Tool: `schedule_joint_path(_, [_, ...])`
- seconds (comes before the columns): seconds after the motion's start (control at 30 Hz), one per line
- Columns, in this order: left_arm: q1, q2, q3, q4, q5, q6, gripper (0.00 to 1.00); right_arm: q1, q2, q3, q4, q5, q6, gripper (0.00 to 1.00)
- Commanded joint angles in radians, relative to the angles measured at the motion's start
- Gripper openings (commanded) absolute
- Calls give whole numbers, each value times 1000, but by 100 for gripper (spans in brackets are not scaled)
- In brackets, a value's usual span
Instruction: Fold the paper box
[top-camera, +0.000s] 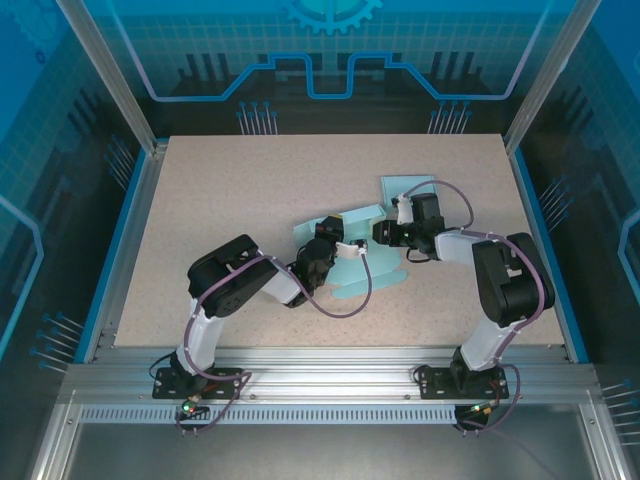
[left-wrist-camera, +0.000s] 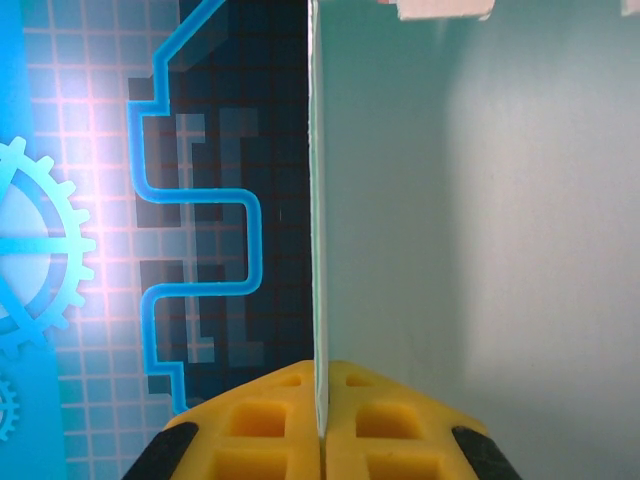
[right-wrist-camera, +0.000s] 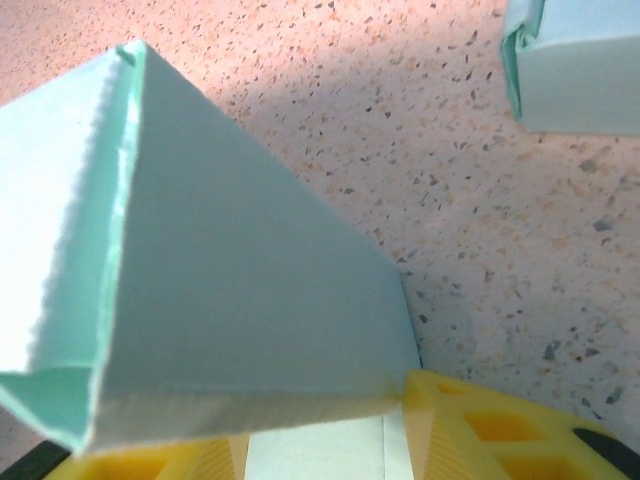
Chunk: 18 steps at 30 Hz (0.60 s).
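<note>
L pincer (left-wrist-camera: 322, 425) clamped on a thin wall of the box (left-wrist-camera: 480, 250), prob. keeping it upright as an anchor. R pincer (right-wrist-camera: 320, 450) straddles a creased flap at lower frame, likely to press the fold; can't tell if it's gripping. Box lies mid-frame on bench (top-camera: 250, 180), btwn both arms.

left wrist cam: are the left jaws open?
No, the left jaws are pinched together on the thin edge of the paper, with no gap between them.
</note>
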Motion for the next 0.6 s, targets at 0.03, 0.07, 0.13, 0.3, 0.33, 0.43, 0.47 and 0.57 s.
schedule_joint_path(0.03, [-5, 25, -6, -14, 23, 9, 0, 16, -7, 23, 60, 61, -30, 44])
schedule_joint_path(0.07, [-6, 24, -6, -14, 23, 9, 0, 19, -5, 26, 67, 62, -36, 44])
schedule_joint_path(0.13, [-6, 22, -6, -9, 25, 6, 0, 36, -4, 29, 74, 84, -50, 43])
schedule_joint_path(0.3, [-9, 11, -9, 3, 26, -7, 0, 66, 5, 36, 75, 141, -77, 27])
schedule_joint_path(0.33, [-10, 6, -8, 4, 21, -15, 0, 72, 4, 32, 78, 154, -80, 23])
schedule_joint_path(0.43, [-14, -10, 0, 10, 7, -46, 7, 86, -4, 20, 83, 181, -88, 17])
schedule_joint_path(0.47, [-16, -19, 1, 11, 1, -57, 12, 91, -9, 17, 81, 189, -92, 17])
schedule_joint_path(0.57, [-27, -57, 0, 4, -6, -105, 43, 101, -17, 17, 65, 214, -107, 14])
